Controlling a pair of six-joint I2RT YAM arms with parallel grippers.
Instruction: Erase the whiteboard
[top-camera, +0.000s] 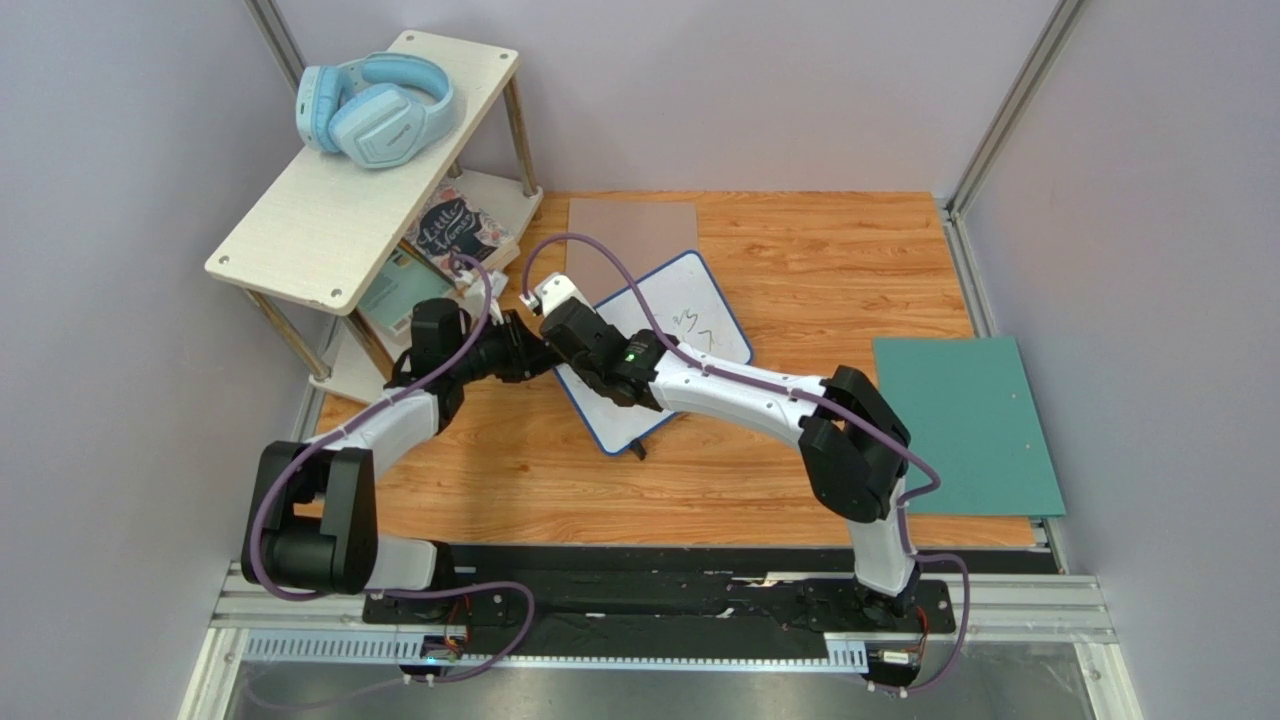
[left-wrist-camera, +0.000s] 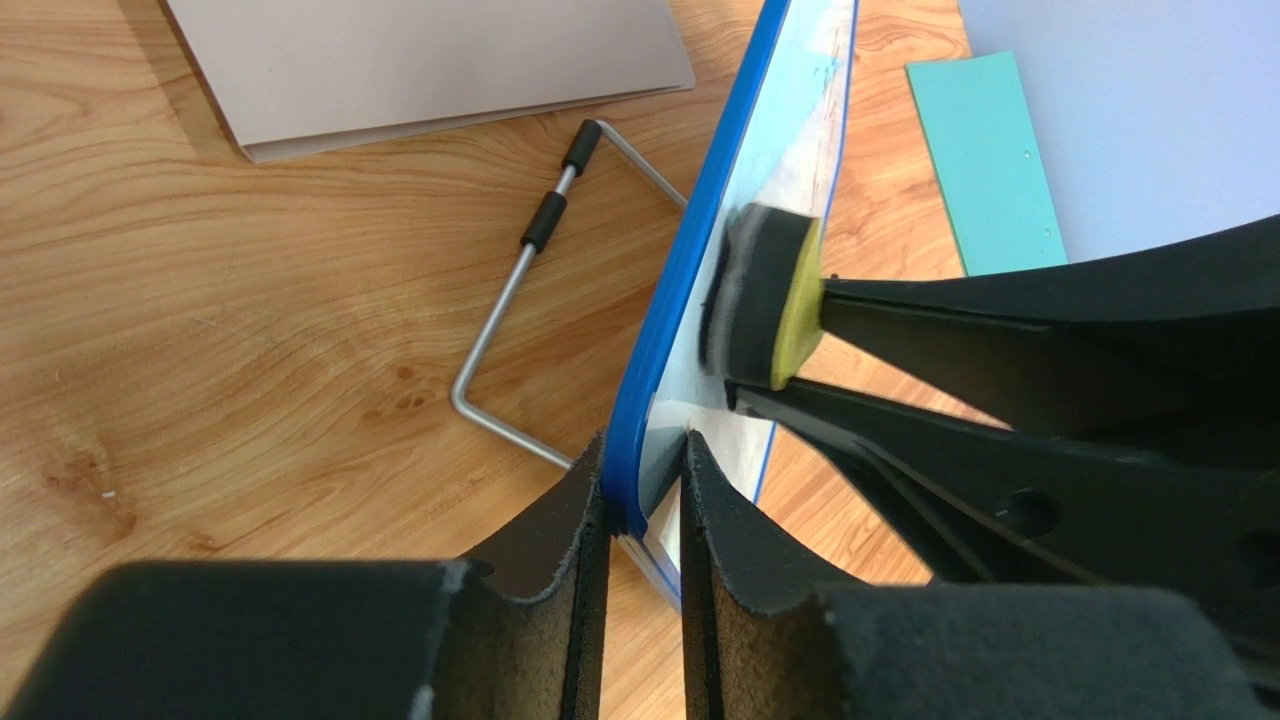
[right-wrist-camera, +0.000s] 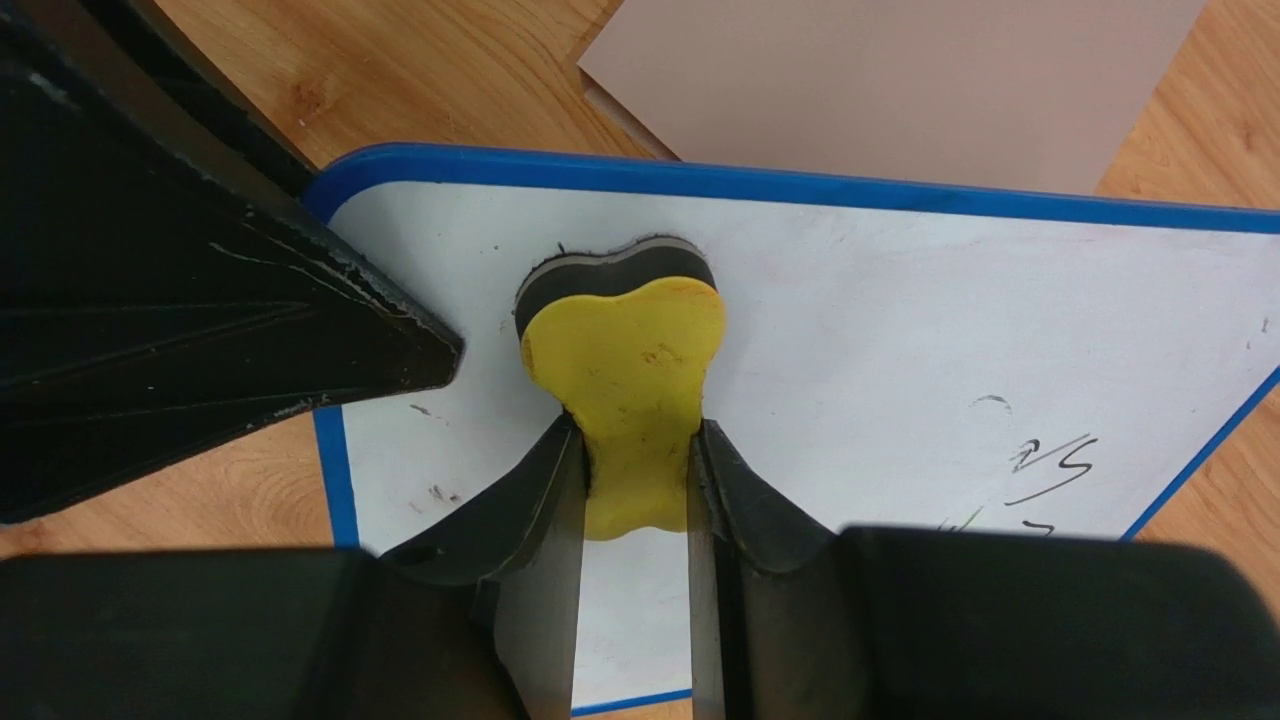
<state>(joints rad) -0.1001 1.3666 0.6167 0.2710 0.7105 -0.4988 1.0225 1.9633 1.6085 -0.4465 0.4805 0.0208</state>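
A: Where is the task's thing, and what hems it in?

B: The small glossy whiteboard (top-camera: 703, 308) with a thin blue rim sits mid-frame in the top view, turned diagonally on the wooden table (top-camera: 842, 270). The wrist views show it tilted up off the wood, with its bent wire stand (left-wrist-camera: 511, 315) lying on the table below. A flat grey-brown mat (top-camera: 631, 240) lies just beyond its upper rim. A flat green mat (top-camera: 962, 420) lies well apart at the right edge of the frame, with bare wood between. A pale two-tier shelf (top-camera: 361, 180) carrying light blue headphones (top-camera: 376, 113) stands at upper left, near the arms.

A: And the left gripper (left-wrist-camera: 646, 480)?

B: Its jaws are narrowed onto the blue rim, one pad on each face of the board, near a rounded corner.

A: The right gripper (right-wrist-camera: 639, 450)?

B: It is closed on the stem of a yellow-backed eraser (right-wrist-camera: 631, 353) with dark felt. The felt face lies against the white surface, close to the upper rim and the upper-left corner in the right wrist view.

A: Any writing?

B: Black handwriting (right-wrist-camera: 1052, 465) sits toward the lower right of that view, apart from the eraser.
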